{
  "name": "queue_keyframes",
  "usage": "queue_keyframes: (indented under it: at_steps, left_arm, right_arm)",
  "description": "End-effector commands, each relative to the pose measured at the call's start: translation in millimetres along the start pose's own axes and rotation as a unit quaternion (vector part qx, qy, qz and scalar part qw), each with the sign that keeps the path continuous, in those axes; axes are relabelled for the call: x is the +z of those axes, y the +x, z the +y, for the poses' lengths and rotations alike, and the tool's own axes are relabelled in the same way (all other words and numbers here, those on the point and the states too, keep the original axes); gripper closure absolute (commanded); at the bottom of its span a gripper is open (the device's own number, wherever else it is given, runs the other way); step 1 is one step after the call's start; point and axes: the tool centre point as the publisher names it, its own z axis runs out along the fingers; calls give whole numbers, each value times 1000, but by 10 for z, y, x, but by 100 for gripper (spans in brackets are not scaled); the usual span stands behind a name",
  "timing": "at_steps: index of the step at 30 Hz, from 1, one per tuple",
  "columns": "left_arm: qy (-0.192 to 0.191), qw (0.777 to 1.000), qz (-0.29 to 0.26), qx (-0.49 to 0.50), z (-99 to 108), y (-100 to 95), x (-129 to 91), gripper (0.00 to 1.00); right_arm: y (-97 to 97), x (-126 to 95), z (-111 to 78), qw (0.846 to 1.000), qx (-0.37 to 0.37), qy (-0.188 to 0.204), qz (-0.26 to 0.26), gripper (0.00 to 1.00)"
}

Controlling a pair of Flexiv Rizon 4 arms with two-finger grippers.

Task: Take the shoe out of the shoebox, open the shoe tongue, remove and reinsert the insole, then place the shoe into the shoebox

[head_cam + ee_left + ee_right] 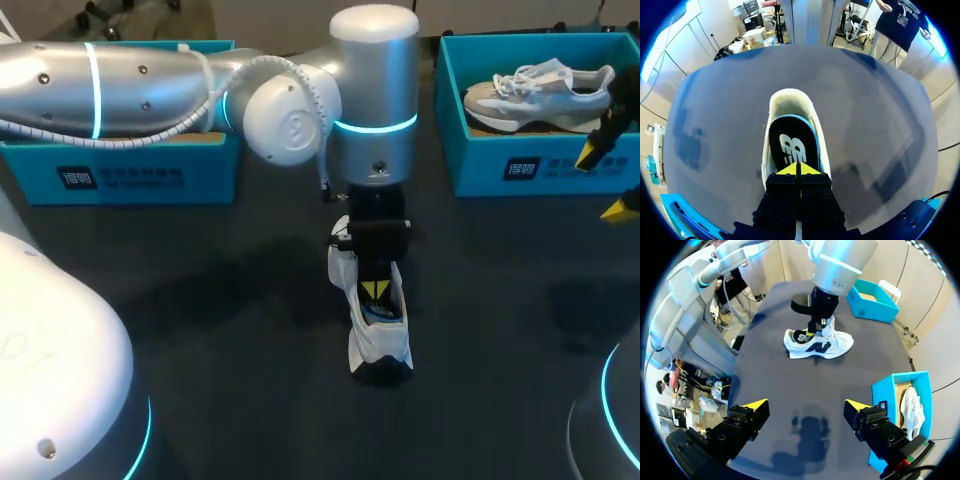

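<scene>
Insole (791, 142) in shoe

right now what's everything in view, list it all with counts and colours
shoe on the table: 1, white and grey, upright in the middle of the table
insole: 1, black with a blue edge, in that shoe's opening
second shoe: 1, white and grey, inside the right shoebox
right shoebox: 1, teal, far right of the table
left shoebox: 1, teal, far left, partly behind the left arm, contents hidden
table: 1, dark
left gripper: 1, yellow tips, shut and empty, at the insole
right gripper: 1, yellow tips, open, near the right shoebox
</scene>
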Motion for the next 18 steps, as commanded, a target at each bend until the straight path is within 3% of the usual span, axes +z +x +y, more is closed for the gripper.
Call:
queue_keyframes:
  at_steps: [1,11,18]
  left_arm:
    - [-2,1000,9,2,-15,-28,101,100]
    - [-7,1000,20,1,-73,7,284,100]
    - [-13,1000,-3,7,-168,31,110,100]
  right_arm:
    - [-15,3,3,1000,1,1,2,0]
    - [-15,3,3,1000,1,1,2,0]
    - [-15,3,3,1000,1,1,2,0]
